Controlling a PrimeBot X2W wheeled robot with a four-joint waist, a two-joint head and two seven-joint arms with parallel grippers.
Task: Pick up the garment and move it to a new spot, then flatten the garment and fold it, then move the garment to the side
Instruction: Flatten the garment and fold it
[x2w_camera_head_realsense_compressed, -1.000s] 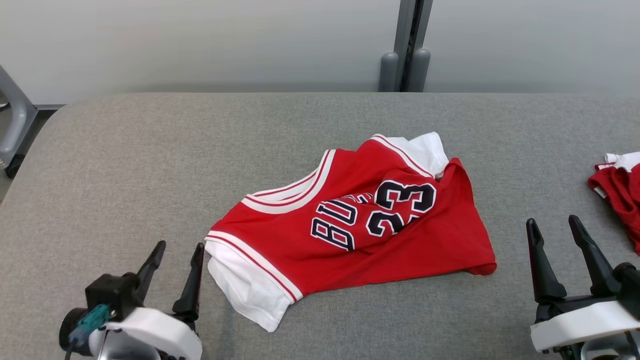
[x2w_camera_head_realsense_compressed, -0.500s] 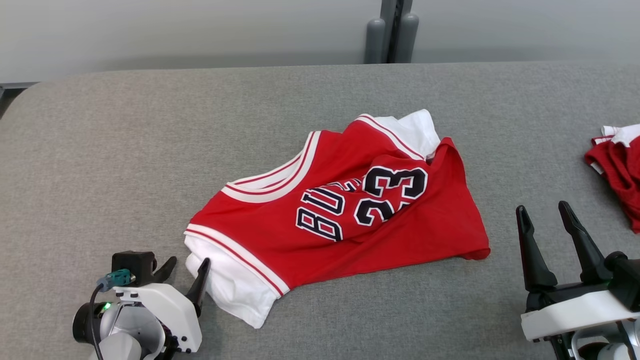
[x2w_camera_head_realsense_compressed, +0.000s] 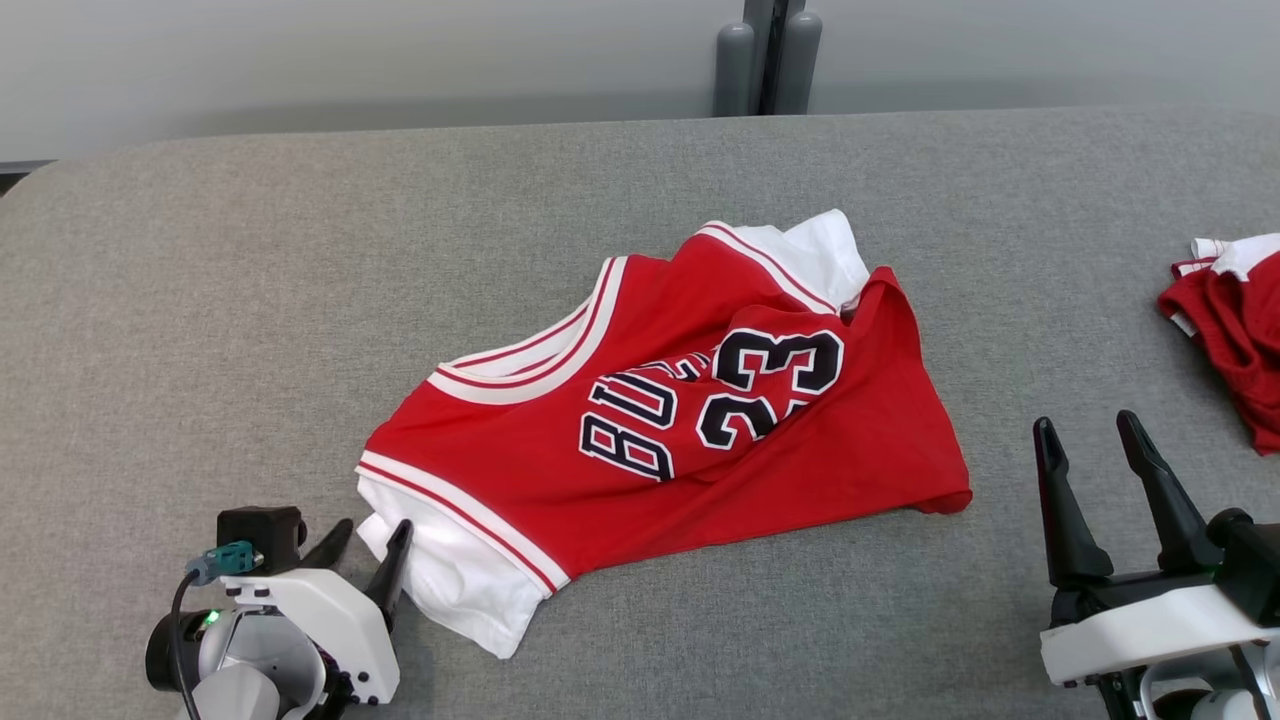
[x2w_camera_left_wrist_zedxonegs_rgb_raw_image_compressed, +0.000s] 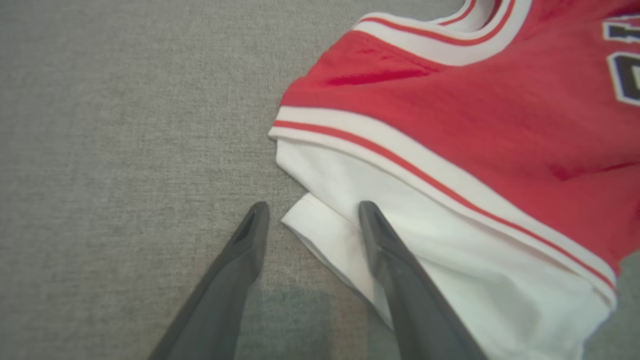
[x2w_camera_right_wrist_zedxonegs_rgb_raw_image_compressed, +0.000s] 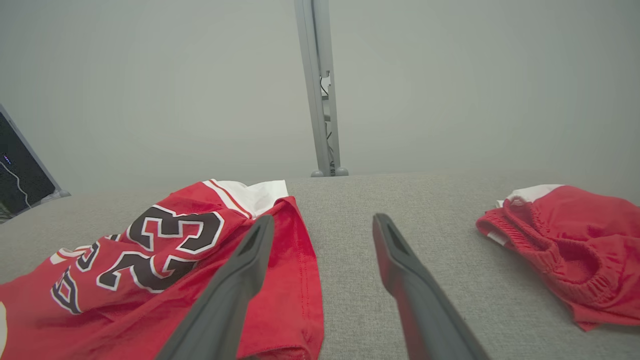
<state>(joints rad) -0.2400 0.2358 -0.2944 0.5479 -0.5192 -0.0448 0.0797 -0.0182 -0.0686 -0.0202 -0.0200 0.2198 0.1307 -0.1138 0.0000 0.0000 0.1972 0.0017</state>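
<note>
Left tool (x2w_camera_head_realsense_compressed: 374, 526) spread, straddling jersey (x2w_camera_head_realsense_compressed: 850, 450) sleeve corner

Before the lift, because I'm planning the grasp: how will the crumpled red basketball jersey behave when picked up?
Probably floppy: the red basketball jersey lies in soft folds. Likely light, being thin cloth. Lifted by its white sleeve, the rest would probably hang and drag.

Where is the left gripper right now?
At the head view's lower left, the left gripper stands open over the grey table, fingers straddling a white sleeve corner of the jersey.
</note>
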